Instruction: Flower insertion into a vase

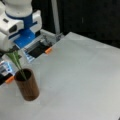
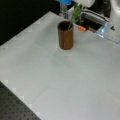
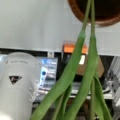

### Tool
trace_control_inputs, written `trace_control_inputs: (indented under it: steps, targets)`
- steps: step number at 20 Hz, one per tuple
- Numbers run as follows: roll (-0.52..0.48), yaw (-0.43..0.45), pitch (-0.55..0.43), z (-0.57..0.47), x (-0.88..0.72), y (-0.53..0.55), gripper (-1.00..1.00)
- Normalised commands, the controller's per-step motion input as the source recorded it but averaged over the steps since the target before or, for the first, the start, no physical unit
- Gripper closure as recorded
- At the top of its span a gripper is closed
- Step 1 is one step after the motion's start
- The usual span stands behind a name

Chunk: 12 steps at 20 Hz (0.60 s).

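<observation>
Green flower stems (image 1: 17, 62) already reach down into the dark brown vase (image 1: 27, 85) near the table's (image 1: 80, 82) edge, their tops up at the pincer (image 1: 11, 51), whose opening I cannot tell.

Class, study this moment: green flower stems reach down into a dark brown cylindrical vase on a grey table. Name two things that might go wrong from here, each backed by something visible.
1. The green flower stems enter the dark brown cylindrical vase at a slant, leaning on its rim; a sideways pull might tip the vase, which stands free on the grey table.
2. In the wrist view the stems hang as several thin strands; one might catch the vase rim and bend.
The pincer itself is visible in the front views.
</observation>
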Motion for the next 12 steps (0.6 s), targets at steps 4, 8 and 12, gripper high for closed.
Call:
trace_control_inputs:
  steps: [4,8,12]
  targets:
    - [0.053,-0.022,-0.356,-0.08,0.44,0.38,-1.00]
    - [-0.037,-0.063,-0.251,-0.05,0.50,0.35,-1.00]
    - [-0.021,-0.073,-0.098,0.02,0.49,0.27,-1.00]
